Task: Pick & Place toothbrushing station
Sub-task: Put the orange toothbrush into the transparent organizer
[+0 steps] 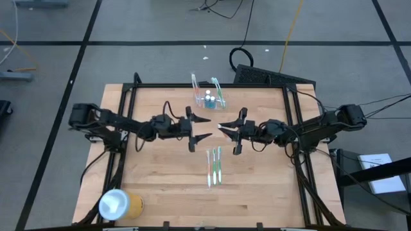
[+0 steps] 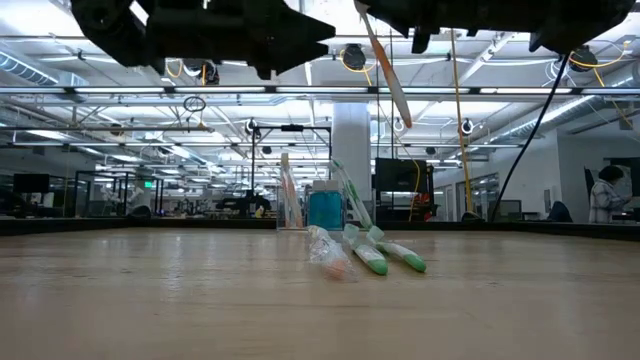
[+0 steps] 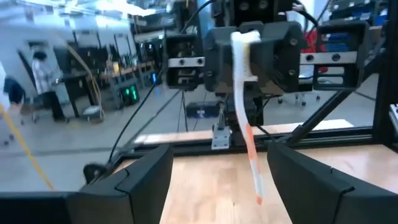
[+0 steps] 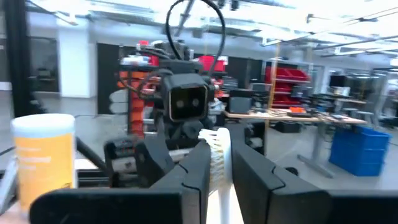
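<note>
The toothbrushing station (image 1: 209,99) is a clear holder near the table's far edge (image 2: 325,210), with a blue piece inside and toothbrushes standing in it. Three toothbrushes (image 1: 214,165) lie flat on the table nearer the front (image 2: 372,258). My right gripper (image 1: 225,128) is raised above the table's middle, shut on a white-and-orange toothbrush (image 3: 249,124). My left gripper (image 1: 207,128) faces it from the left, also raised and level, open (image 3: 221,186), with nothing between its fingers. My right gripper pinches the toothbrush at its white bristle head (image 4: 217,155) between its two fingers. The fingers come about level from the table's right side and lie across the brush. The orange handle (image 2: 392,85) hangs down below the fingers, slightly tilted, clear of the table.
A yellow cylinder with a white round end (image 1: 119,204) stands at the table's near left corner and shows in the right wrist view (image 4: 43,162). The dark frame rails (image 1: 128,115) run along the table's left and right sides. Bare wood lies between the lying toothbrushes and the front edge.
</note>
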Controlling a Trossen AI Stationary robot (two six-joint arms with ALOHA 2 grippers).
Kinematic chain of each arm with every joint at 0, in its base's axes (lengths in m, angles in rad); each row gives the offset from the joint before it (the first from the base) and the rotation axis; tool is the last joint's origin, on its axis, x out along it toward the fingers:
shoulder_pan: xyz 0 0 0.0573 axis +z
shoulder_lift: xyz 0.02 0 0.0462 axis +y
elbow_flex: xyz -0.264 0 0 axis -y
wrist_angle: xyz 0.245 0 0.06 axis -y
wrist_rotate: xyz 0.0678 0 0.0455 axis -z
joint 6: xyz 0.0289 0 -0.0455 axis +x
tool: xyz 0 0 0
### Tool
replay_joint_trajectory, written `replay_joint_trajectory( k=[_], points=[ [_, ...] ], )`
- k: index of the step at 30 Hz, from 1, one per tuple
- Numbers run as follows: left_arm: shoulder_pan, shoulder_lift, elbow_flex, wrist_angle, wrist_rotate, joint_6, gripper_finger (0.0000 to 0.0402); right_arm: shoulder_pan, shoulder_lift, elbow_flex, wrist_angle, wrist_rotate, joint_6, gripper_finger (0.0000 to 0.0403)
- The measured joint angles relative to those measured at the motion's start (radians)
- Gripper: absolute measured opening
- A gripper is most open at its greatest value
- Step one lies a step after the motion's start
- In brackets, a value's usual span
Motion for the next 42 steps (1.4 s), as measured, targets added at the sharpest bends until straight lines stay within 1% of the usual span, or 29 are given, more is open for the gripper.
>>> replay_joint_trajectory(
  k=[2, 6, 13, 20, 22, 25, 34, 35, 37, 40, 42],
  points=[
    [-0.007, 0.055, 0.007, 0.076, 0.0, 0.006, 0.0271, 0.0, 0.001, 0.0, -0.004, -0.003, 0.0, 0.0049],
    [-0.008, 0.134, 0.062, 0.168, 0.011, -0.072, 0.0271, 0.001, 0.001, 0.0, -0.008, -0.003, 0.001, 0.0049],
    [-0.008, 0.22, 0.178, 0.131, 0.029, -0.138, 0.0271, 0.001, 0.001, 0.0, -0.014, -0.003, 0.001, 0.0049],
    [-0.004, 0.23, 0.192, 0.107, 0.028, -0.139, 0.0266, 0.001, 0.001, 0.0, -0.021, -0.003, 0.006, 0.005],
    [0.0, 0.23, 0.192, 0.1, 0.028, -0.14, 0.025, 0.001, 0.001, 0.0, -0.023, -0.003, 0.006, 0.005],
    [0.001, 0.23, 0.192, 0.099, 0.027, -0.143, 0.0207, 0.001, 0.001, 0.0, -0.024, -0.004, 0.006, 0.005],
    [0.003, 0.23, 0.192, 0.1, 0.039, -0.194, 0.0027, -0.001, 0.001, 0.0, -0.052, 0.001, 0.037, 0.005],
    [0.005, 0.227, 0.192, 0.096, 0.051, -0.186, 0.0018, -0.002, 0.001, 0.0, -0.057, 0.002, 0.046, 0.005],
    [0.009, 0.214, 0.192, 0.079, 0.066, -0.171, 0.0017, -0.002, 0.001, 0.002, -0.064, 0.007, 0.054, 0.0052],
    [0.009, 0.173, 0.191, 0.015, 0.032, -0.166, 0.0028, 0.007, -0.019, 0.003, -0.119, 0.054, 0.026, 0.0072],
    [0.014, 0.125, 0.191, -0.054, 0.004, -0.149, 0.0023, 0.02, -0.055, 0.001, -0.174, 0.098, 0.021, 0.0093]
  ],
)
